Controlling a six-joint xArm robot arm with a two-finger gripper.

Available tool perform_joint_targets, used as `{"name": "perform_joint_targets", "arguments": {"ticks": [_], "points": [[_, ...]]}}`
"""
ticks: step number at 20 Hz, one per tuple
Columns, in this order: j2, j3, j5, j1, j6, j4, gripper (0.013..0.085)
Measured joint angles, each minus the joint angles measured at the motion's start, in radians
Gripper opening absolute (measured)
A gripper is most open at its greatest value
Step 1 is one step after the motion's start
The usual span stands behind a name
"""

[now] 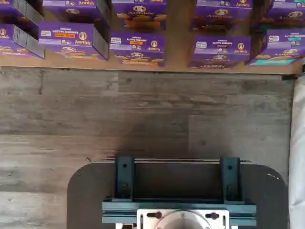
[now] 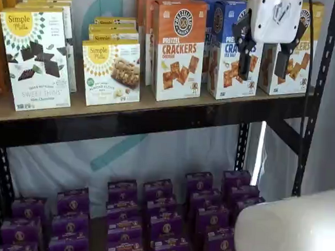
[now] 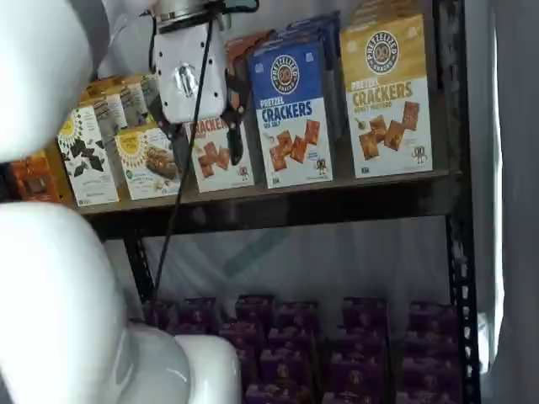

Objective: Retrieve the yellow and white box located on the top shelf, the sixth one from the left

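Status: approach stage, nothing grasped. The gripper (image 2: 266,53) hangs in front of the top shelf (image 2: 145,118), its 2 black fingers (image 2: 246,51) plainly apart and empty. The yellow and white box (image 3: 387,97) stands upright at the right end of that shelf, beside a blue box (image 3: 290,109).

Recommendation: centre the fingers on the box's side faces, advance squarely, and close only once clear of its blue neighbour.

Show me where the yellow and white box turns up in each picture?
Wrist view: not in it, only purple boxes.
Shelf view: yellow and white box at far right, partly behind the gripper.
Shelf view: box in full at right.
Shared landmark: blue box beside it.
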Motion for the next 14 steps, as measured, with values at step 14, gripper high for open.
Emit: {"name": "perform_joint_targets", "arguments": {"ticks": [14], "points": [[-0.001,0.001,-0.004,-0.011,-0.013,-0.002,0.0850]]}}
